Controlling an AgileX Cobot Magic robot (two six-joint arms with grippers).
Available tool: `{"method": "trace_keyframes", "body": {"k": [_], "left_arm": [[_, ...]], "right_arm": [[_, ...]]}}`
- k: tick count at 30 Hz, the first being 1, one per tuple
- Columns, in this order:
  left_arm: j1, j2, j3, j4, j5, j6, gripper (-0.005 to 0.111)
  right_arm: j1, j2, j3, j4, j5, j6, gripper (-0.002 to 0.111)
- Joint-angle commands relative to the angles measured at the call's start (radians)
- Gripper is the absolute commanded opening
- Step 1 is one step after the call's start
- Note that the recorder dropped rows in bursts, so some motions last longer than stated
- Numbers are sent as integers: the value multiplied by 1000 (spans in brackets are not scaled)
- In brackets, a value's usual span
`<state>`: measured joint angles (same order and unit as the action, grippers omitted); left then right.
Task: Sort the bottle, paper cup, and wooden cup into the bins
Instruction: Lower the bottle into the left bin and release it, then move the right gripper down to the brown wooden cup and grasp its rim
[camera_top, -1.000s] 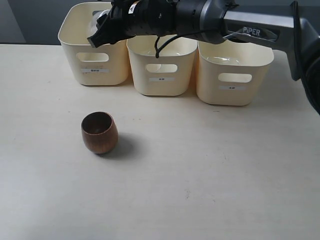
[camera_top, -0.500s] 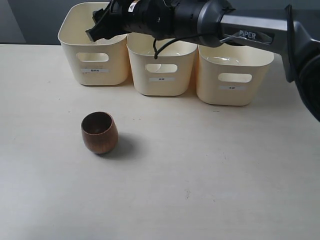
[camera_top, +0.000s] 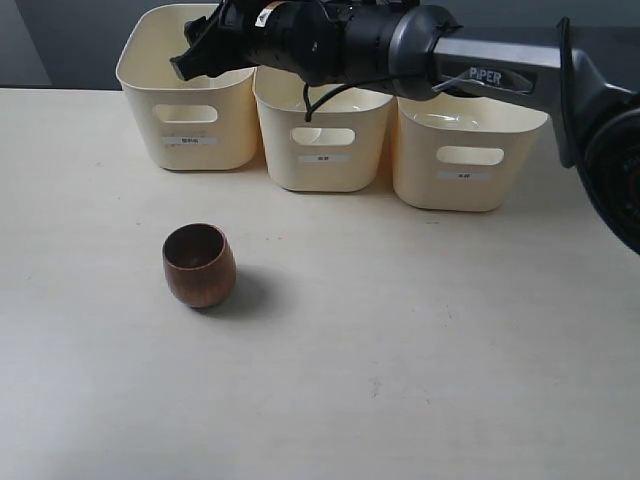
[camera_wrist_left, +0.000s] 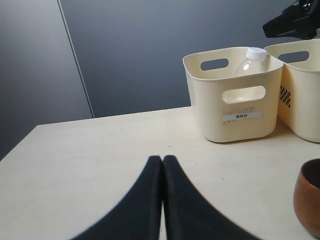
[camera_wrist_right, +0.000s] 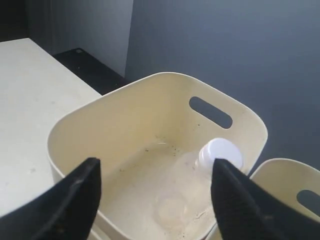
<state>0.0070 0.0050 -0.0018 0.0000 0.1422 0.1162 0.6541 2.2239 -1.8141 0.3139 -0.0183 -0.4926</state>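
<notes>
The table (camera_top: 420, 380) is carrying three bins (camera_top: 322, 140) in a row at its far edge, with the wooden cup (camera_top: 200, 264) standing upright and alone out on the open surface in front of the left-hand bin. The right arm (camera_top: 500, 70) is reaching across from the right side, over the middle bin, so that the right gripper (camera_top: 192, 58) is hovering above the left-hand bin with its fingers spread wide and nothing between them. Directly under it, the bottle (camera_wrist_right: 218, 155) is sitting inside that bin, leaning against a wall with its white cap up. The paper cup is not showing in any view; it may be lying hidden in one of the other bins.

The left gripper (camera_wrist_left: 162, 165) is held well above the table with its fingers pressed together, holding nothing. The wooden cup is lying just ahead of it and off to one side, mouth upward, so its axis is vertical. That gripper looks much the nearer of the two, so the cup is probably its job next.
</notes>
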Motion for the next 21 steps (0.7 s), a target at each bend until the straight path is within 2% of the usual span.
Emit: {"method": "trace_keyframes", "body": {"k": [1, 4, 7, 10, 14, 17, 21], "left_arm": [[0, -5, 2, 0, -7, -2, 0], [0, -5, 2, 0, -7, -2, 0], [0, -5, 2, 0, -7, -2, 0], [0, -5, 2, 0, -7, -2, 0], [0, -5, 2, 0, -7, -2, 0], [0, -5, 2, 0, -7, -2, 0], [0, -5, 2, 0, -7, -2, 0]], "right_arm": [[3, -28, -7, 5, 11, -1, 61], [9, -69, -7, -35, 75, -6, 56], [30, -128, -7, -179, 195, -22, 47], [59, -196, -7, -244, 367, -77, 48], [85, -268, -7, -230, 553, -112, 56], [100, -308, -7, -161, 679, -189, 56], [105, -322, -7, 23, 934, -362, 56]]}}
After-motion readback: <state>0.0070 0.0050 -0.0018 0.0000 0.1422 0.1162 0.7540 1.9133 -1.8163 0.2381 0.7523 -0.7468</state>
